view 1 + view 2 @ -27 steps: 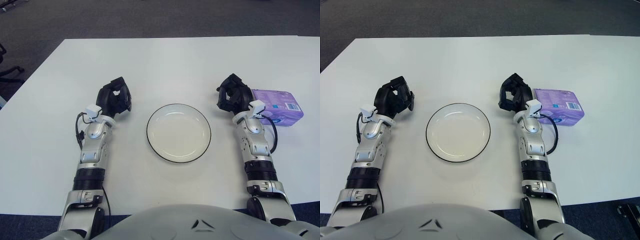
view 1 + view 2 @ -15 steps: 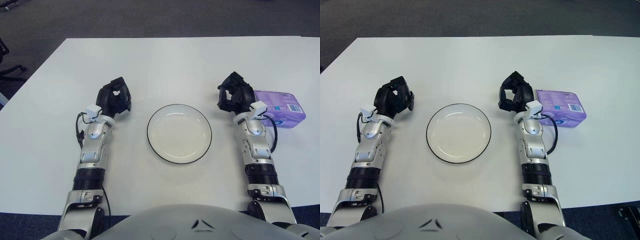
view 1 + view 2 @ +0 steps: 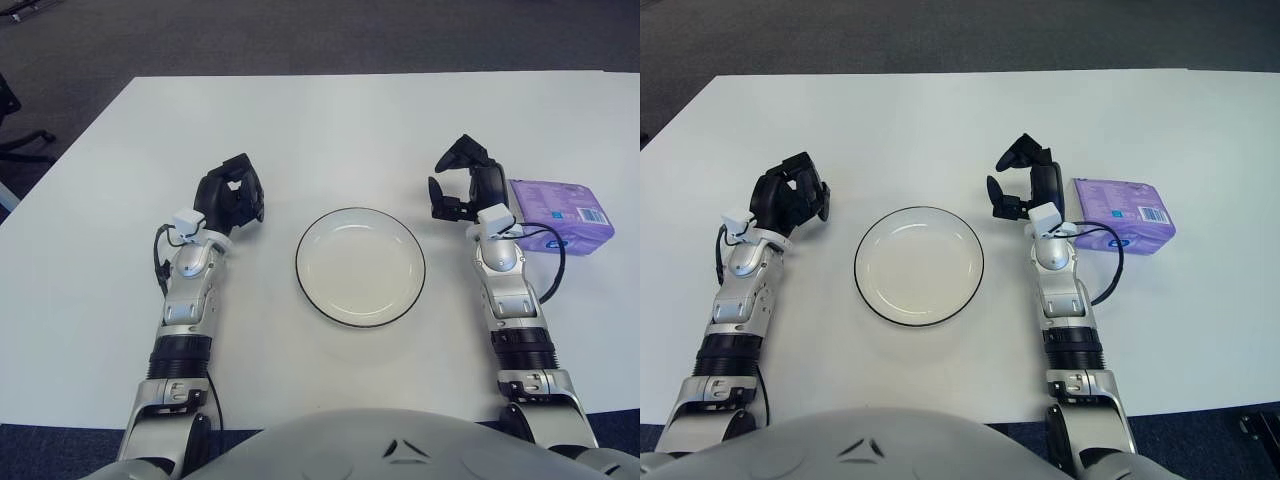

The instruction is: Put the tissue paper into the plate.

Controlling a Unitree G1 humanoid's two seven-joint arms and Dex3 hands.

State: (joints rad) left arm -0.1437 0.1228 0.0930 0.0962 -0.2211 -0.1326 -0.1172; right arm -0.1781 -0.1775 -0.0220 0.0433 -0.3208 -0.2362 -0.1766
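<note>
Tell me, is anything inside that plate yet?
No, the plate holds nothing. The purple tissue pack lies on the table right of the right hand, whose fingers are open.

A smooth, matt white table (image 3: 330, 120) is seen. At its centre a glossy, ceramic-looking white plate (image 3: 360, 267) with a thin dark rim is set. Right of the plate, a tissue pack (image 3: 562, 215) is wrapped in shiny purple plastic film. Matt black fingers (image 3: 452, 155) are mounted on silvery metallic forearms.
</note>
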